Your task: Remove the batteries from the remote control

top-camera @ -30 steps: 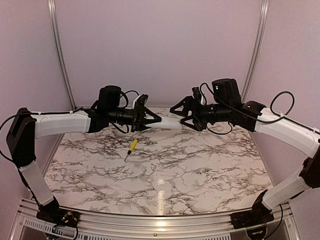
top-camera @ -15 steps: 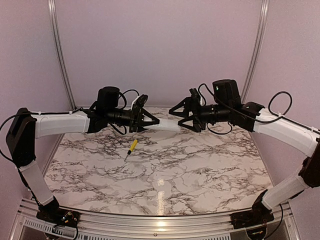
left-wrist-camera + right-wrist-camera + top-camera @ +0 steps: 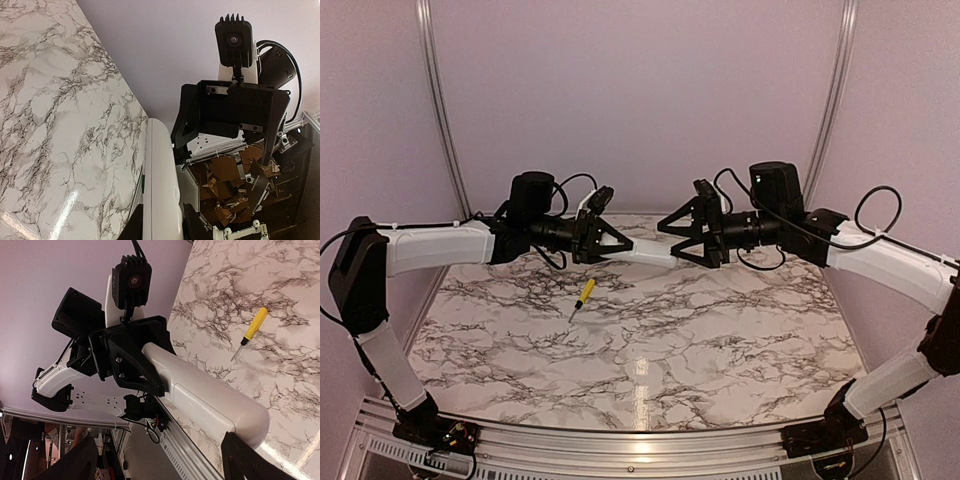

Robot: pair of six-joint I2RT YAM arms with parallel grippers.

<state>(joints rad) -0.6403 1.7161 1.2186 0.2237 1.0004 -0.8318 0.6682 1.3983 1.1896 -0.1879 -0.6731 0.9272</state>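
The remote control (image 3: 646,250) is a slim white bar held level in the air above the back of the table. My left gripper (image 3: 620,246) is shut on its left end, and in the left wrist view the dark fingers clamp both sides of the remote control (image 3: 161,185). My right gripper (image 3: 670,240) stands open with its fingers spread either side of the bar's right end (image 3: 215,397); one fingertip (image 3: 245,460) sits close under that end. A closed cover outline shows on the remote's face. The batteries are hidden.
A yellow-handled screwdriver (image 3: 584,292) lies on the marble table (image 3: 700,340) left of centre, below the left gripper; it also shows in the right wrist view as the screwdriver (image 3: 252,329). Metal frame posts stand at both back corners.
Both grippers and the remote have shifted a little left. The right gripper's jaws have spread slightly wider around the remote's end.
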